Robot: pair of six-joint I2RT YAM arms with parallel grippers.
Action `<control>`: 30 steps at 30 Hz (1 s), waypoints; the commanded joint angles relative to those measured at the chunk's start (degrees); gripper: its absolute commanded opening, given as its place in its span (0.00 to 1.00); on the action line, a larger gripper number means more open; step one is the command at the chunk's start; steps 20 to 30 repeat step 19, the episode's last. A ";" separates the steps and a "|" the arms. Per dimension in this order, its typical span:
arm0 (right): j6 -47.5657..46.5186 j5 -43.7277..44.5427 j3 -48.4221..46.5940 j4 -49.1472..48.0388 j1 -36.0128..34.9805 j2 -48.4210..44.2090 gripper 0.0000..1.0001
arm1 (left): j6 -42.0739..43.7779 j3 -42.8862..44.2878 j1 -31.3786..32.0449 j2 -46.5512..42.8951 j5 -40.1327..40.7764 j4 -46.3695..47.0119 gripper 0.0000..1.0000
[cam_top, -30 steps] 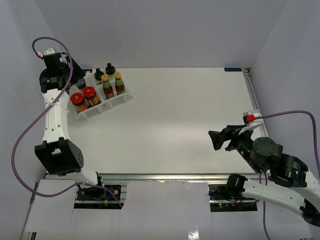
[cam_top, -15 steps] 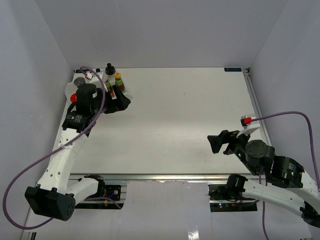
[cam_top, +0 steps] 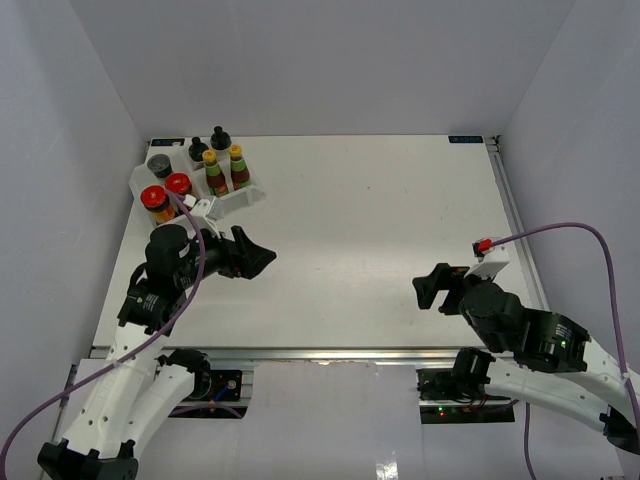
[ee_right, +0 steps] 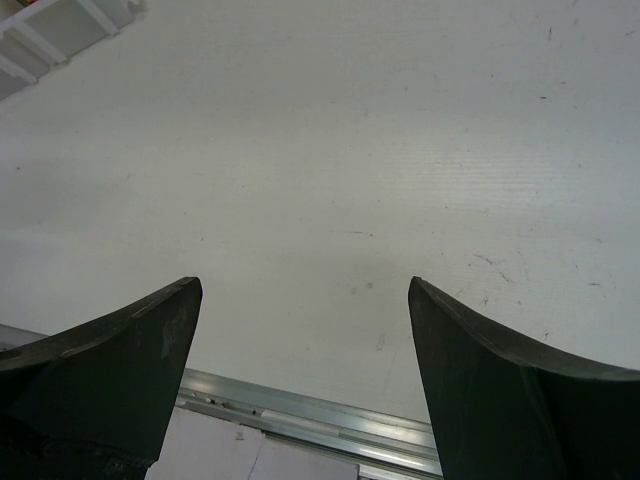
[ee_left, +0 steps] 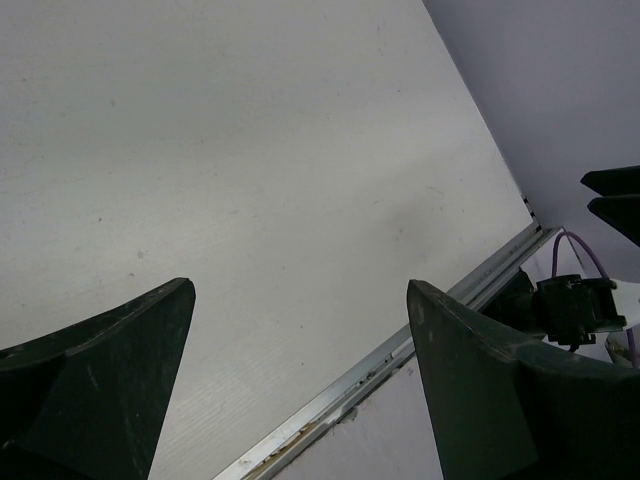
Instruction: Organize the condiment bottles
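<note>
White walls closed off three sides of a pale desk (cam_top: 360,220), with a metal rail (cam_top: 330,353) along its near edge. At the far left corner stood a white plastic tray (cam_top: 232,200) holding all the condiment bottles. Two red-lidded jars (cam_top: 166,193) sat side by side in its near left part. Two slim yellow-capped bottles (cam_top: 224,169) stood upright beside them towards the right. Two shakers with black caps (cam_top: 210,144) stood behind those at the far side, and a dark-lidded jar (cam_top: 159,165) sat at the far left corner. Which divider separated which bottle could not be made out from above. The left arm rose from its base at the near left, and its wrist hung over the left part of the desk. The left fingers (cam_top: 255,258) pointed right towards the middle, near the tray but apart from it. They were spread wide with nothing between them, and the left wrist view showed only bare desk and the rail between the two dark tips. A purple cable (cam_top: 190,290) looped along that arm. The right arm lay folded low at the near right. The right fingers (cam_top: 428,287) pointed left, well apart from the tray, likewise spread wide and holding nothing. The right wrist view showed bare desk between them and a white corner of the tray at its top left edge.
</note>
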State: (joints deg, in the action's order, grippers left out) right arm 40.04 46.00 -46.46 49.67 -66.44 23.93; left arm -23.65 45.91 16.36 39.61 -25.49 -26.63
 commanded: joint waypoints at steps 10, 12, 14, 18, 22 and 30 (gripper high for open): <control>1.45 3.14 -2.59 0.08 -0.18 3.76 0.90 | 0.18 -3.10 0.09 -5.07 -7.46 1.03 0.98; 1.45 2.43 -2.59 -0.62 -0.18 3.85 0.90 | -0.60 -3.36 0.08 -5.77 -8.33 1.31 0.98; 1.18 2.09 -2.52 -1.16 -0.18 3.91 0.90 | -0.35 -2.90 0.14 -5.97 -8.34 0.58 0.98; 1.51 2.09 -2.76 -1.00 -0.18 4.36 0.90 | 0.45 -2.16 0.08 -6.28 -7.56 -0.65 0.98; 2.02 2.30 -2.94 -0.67 -0.18 4.50 0.90 | 0.49 -2.19 0.08 -6.43 -7.56 -0.72 0.98; 2.02 2.30 -2.94 -0.67 -0.18 4.50 0.90 | 0.49 -2.19 0.08 -6.43 -7.56 -0.72 0.98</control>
